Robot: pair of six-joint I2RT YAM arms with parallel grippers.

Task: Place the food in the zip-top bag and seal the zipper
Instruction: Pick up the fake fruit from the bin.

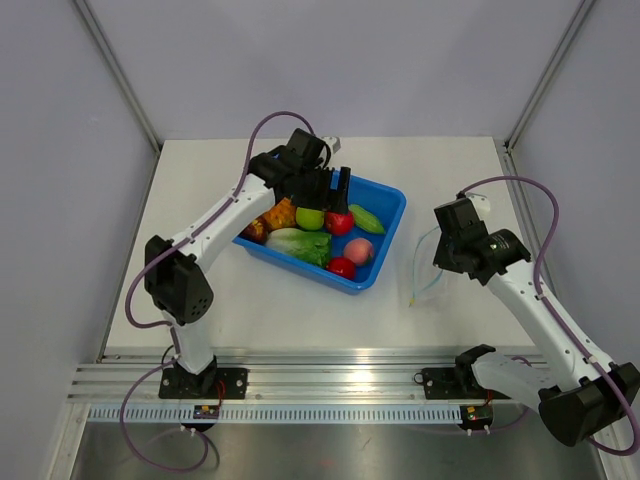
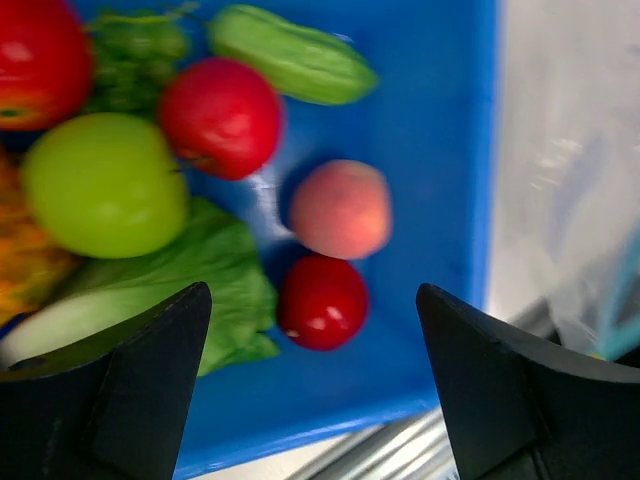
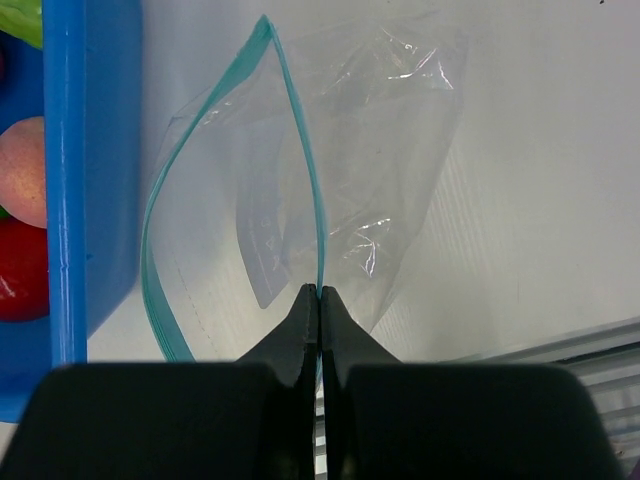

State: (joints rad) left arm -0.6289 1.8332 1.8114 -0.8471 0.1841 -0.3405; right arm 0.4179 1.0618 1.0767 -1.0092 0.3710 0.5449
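Over the blue tray, at the middle of the white surface, the left hand hangs with its jaws spread wide and nothing between them. Its wrist view looks down past both dark fingers onto the toy food in the tray. A green apple lies against a leaf of lettuce. A red apple sits just beyond them, and a long green vegetable lies near the tray's far wall. A pink peach lies close to a smaller red fruit, which is almost directly below the gap between the jaws. An orange, blurred piece and another red fruit show at the left edge. No food is touched.

To the right of the tray hangs the clear zip-top bag, above the bare surface and just beside the tray's wall. It is empty, and all the food is in the tray. The right hand is closed, pinching one lip of the bag at its teal zipper. The other lip bows away towards the tray, so the mouth gapes and the zipper is unsealed. From above, the bag is faint, seen beside the right hand. The peach and a red fruit show inside the tray at the left edge of that wrist view.
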